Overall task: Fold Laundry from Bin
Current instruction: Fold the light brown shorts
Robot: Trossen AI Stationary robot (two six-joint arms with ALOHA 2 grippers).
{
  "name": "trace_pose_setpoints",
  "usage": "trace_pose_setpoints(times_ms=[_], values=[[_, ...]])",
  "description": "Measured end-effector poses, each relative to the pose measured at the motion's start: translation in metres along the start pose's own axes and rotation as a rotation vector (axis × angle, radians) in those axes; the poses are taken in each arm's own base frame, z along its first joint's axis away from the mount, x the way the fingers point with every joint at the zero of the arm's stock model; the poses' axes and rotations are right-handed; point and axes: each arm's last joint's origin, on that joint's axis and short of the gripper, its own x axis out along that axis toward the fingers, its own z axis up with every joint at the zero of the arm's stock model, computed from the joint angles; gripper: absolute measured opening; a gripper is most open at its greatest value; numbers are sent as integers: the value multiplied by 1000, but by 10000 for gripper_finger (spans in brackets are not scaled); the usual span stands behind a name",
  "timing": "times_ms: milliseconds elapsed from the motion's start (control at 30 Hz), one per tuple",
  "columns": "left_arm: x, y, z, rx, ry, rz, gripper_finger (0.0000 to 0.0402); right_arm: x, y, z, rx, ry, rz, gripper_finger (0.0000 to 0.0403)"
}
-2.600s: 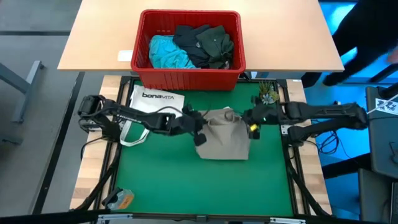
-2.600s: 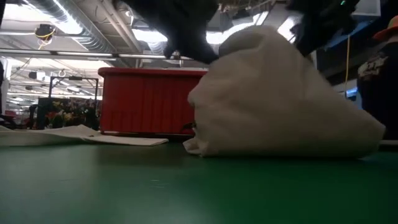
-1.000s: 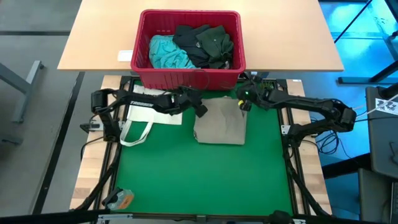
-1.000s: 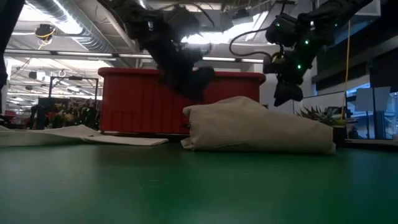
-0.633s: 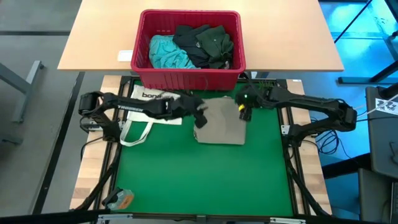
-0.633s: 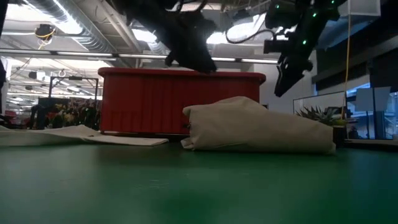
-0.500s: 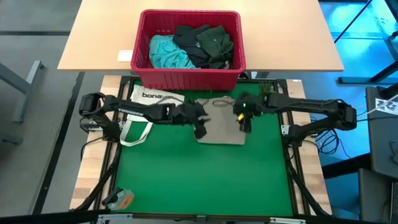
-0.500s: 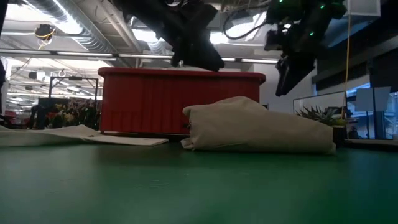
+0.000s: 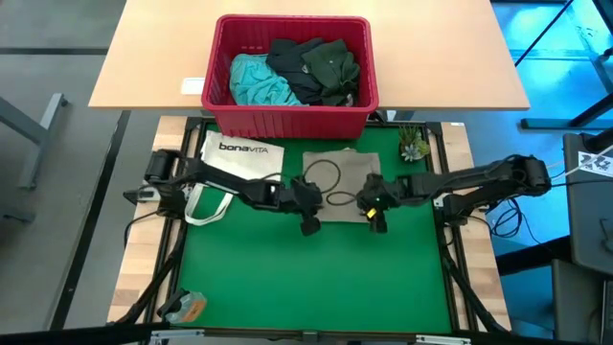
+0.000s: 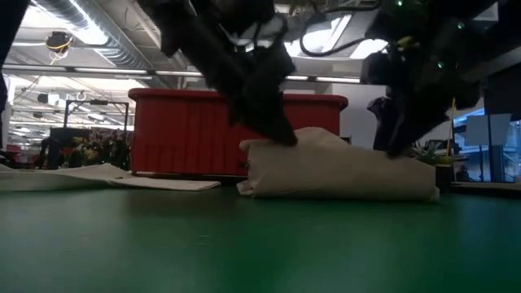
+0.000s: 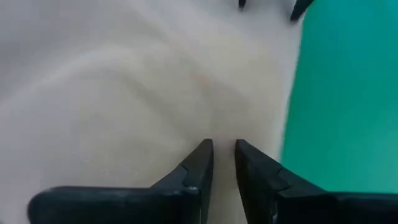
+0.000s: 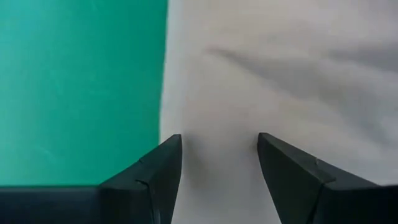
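The khaki-tan garment (image 9: 341, 178) lies folded flat on the green mat, just in front of the red bin (image 9: 287, 123). It also shows in the low view (image 10: 342, 171). My left gripper (image 9: 308, 220) points down over the garment's near left corner, its fingers a narrow gap apart (image 11: 222, 149). My right gripper (image 9: 375, 217) points down over the near right corner, open wide (image 12: 219, 140). The turquoise (image 9: 257, 80), dark grey (image 9: 292, 59) and dark green (image 9: 335, 65) garments lie heaped in the bin. My left gripper comes from above onto the khaki garment's top layer (image 11: 186, 106), close to its near left edge. In the low view its fingertips (image 10: 282, 135) meet the cloth's top. No cloth is gathered between them. My right gripper comes from above onto the top layer (image 12: 219, 93) by the near right edge, fingers spread on either side of flat cloth. The low view shows its fingertips (image 10: 391, 150) at the cloth's surface.
The white tote bag (image 9: 239, 153) lies flat on the mat's far left, beside the left arm. A small plant (image 9: 414, 146) stands at the far right corner. An orange object (image 9: 188, 308) lies at the near left. The mat's near half (image 9: 316, 278) is bare green.
Both grippers have gone from over the garment's left and right sides toward the table's near edge and down, onto the garment's near corners. The khaki garment has gone from bunched up to lying folded flat.
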Motion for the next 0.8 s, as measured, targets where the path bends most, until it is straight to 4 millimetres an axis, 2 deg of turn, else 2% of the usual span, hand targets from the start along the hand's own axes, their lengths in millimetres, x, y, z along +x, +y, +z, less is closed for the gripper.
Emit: trace_pose_setpoints(times_ms=[200,367,600,800], values=[[20,-3,-17,-6,62,14,47,15,1,-26,31,72,-14,209],[30,-6,-27,6,93,18,43,25,3,-42,80,101,6,209],[31,-14,-32,-25,114,-18,43,30,7,-50,138,102,96,209],[26,-30,-36,-66,135,-100,42,30,11,-50,211,116,238,209]])
